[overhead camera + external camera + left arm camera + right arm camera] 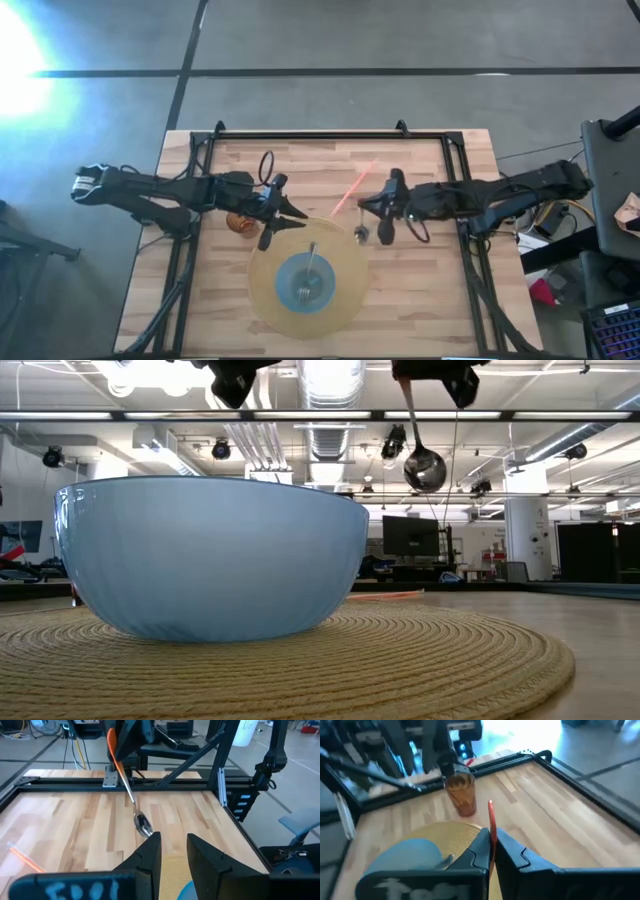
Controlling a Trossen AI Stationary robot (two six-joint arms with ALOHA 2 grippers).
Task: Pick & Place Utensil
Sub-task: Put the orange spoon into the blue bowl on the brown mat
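A metal spoon with an orange handle [143, 825] hangs in the air over the table's middle, with my right gripper [491, 845] shut on it. In the high view its bowl end [360, 233] shows just past the round woven mat's [345, 262] right rim. A blue bowl [210, 555] stands on the mat with a fork [308, 272] lying in it. My left gripper [174, 851] hovers open at the mat's far left rim, its fingers pointing toward the spoon with nothing between them. My right gripper pinches the spoon's orange handle [491, 822] between its two fingers, which point toward the table's left and slightly down. The spoon hangs below the fingers, slightly slanted, bowl end [425, 467] down and clear of the table.
An amber cup [461, 794] stands on the wood left of the mat, under my left gripper. A thin orange stick [355, 185] lies on the table beyond the mat. A black frame rail [310, 134] runs along the far edge. Bare wood shows at the table's far side and right.
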